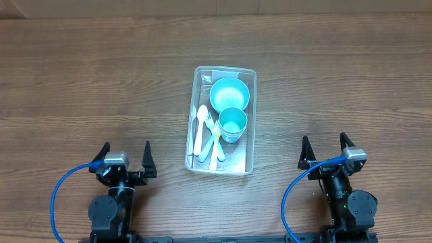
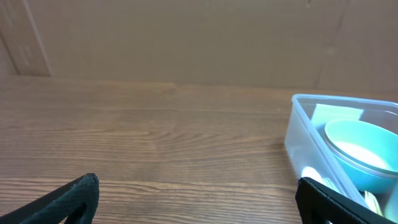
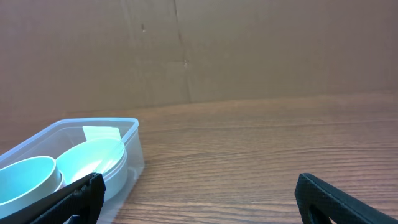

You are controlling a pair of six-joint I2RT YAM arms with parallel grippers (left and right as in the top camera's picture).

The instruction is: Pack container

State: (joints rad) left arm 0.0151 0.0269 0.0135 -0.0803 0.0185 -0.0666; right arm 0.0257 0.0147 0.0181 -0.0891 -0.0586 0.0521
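When you look from above, you find the container near the middle of the bench. It stands upright, with its long side running away from the arms. Inside it, a teal bowl sits at the far end, and a teal cup stands just beside it on the nearer side. Along the left wall of the container lie a white spoon and a pale fork, close together; whether they touch I cannot tell.

The left pincer is at the near edge of the bench, to the left of the container and well apart from it. Its jaws are wide and hold nothing. The right pincer is at the near edge on the other side, also well apart from the container, with wide jaws and nothing between them. Each wrist view shows only bare wood between its own fingers, with the container off to one side.
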